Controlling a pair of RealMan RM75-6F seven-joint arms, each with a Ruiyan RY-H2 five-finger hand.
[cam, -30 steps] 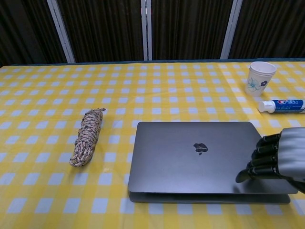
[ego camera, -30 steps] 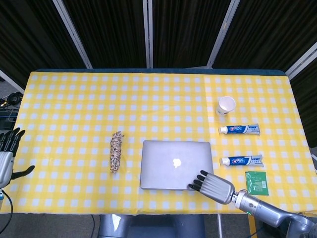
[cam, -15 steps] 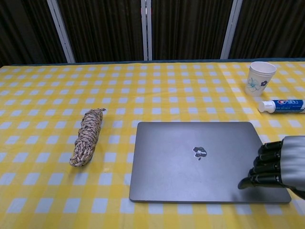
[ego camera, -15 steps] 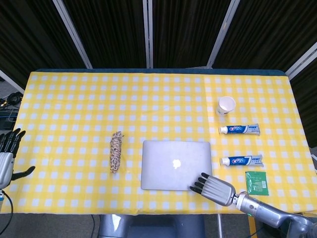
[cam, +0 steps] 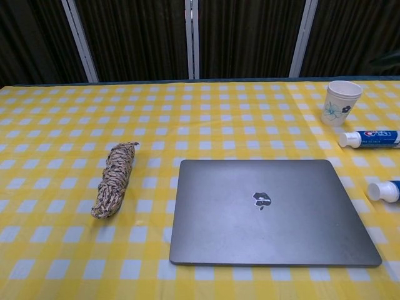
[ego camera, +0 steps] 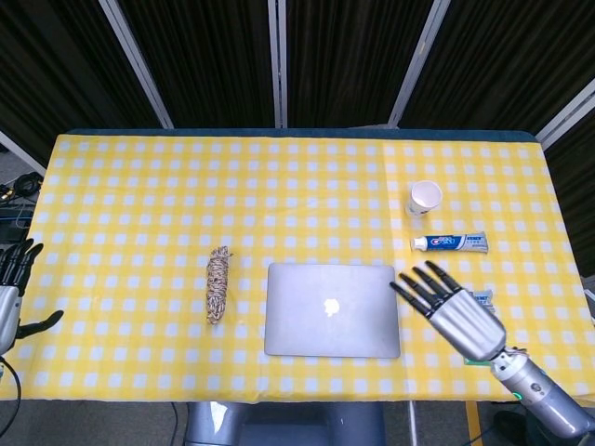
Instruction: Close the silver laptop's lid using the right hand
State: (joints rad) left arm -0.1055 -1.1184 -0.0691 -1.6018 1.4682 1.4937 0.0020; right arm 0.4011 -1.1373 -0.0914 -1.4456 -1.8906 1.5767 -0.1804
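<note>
Laptop (ego camera: 332, 309) lid lies flat and closed, so we hold our right hand (ego camera: 456, 313) beside it, fingers spread, grasping nothing.

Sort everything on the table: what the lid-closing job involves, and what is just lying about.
Job: silver laptop, lid flat shut; right hand, fingers spread, raised beside it.

Lying about: rope bundle, paper cup, two toothpaste tubes, left hand at the table's edge.

closed laptop (cam: 269, 209) beside rope bundle (cam: 114, 179)
</note>
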